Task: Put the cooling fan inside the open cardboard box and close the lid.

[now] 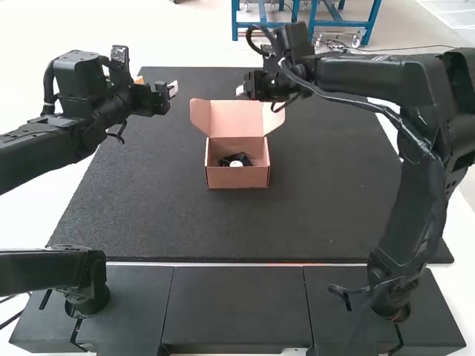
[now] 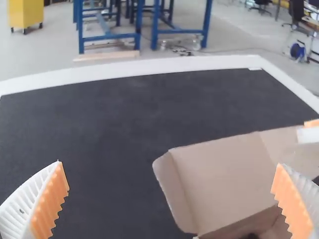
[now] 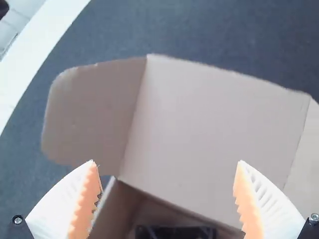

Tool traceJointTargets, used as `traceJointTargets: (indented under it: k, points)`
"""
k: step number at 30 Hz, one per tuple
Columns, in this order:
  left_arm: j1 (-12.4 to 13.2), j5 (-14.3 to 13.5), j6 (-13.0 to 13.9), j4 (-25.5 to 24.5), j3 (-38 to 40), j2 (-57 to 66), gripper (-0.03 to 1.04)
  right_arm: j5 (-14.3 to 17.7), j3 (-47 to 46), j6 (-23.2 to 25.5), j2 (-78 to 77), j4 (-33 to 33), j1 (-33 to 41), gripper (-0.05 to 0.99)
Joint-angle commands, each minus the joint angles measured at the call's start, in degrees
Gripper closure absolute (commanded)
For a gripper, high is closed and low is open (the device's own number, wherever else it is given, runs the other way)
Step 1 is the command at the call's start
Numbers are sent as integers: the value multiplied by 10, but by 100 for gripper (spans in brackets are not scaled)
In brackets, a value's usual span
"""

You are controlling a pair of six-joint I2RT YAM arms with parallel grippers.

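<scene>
- At frame centre, walls of the cardboard box (image 1: pixel 237 172) hide most of the cooling fan (image 1: pixel 235 160).
- Left end effector (image 1: pixel 172 90) and right end effector (image 1: pixel 246 87) both spread wide over the black counter (image 1: pixel 334 208).

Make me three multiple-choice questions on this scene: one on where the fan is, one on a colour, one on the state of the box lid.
1. Where is the black cooling fan?
A) on the mat
B) inside the brown cardboard box
C) held in a gripper

2. What colour are the pads of the right gripper?
A) orange
B) green
C) blue

3. How is the box's lid?
A) shut flat
B) torn off
C) standing open

Answers:
1 B, the fan lies at the box's bottom.
2 A, both ribbed pads show orange.
3 C, the lid stands up behind the opening.
</scene>
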Motion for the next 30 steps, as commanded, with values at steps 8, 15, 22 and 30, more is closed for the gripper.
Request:
traceJointTargets:
  k: [8,15,22,30]
  points:
    - [19,9,-8,53,-7,71,5,47,-38,-65,1,29,-90,31]
    - [51,17,-14,57,-13,74,5,46,-19,-65,58,56,-95,31]
    - [83,41,-14,60,-17,75,5,46,8,-67,101,66,-96,31]
    - [90,48,-14,59,-19,75,5,46,13,-68,113,69,-97,46]
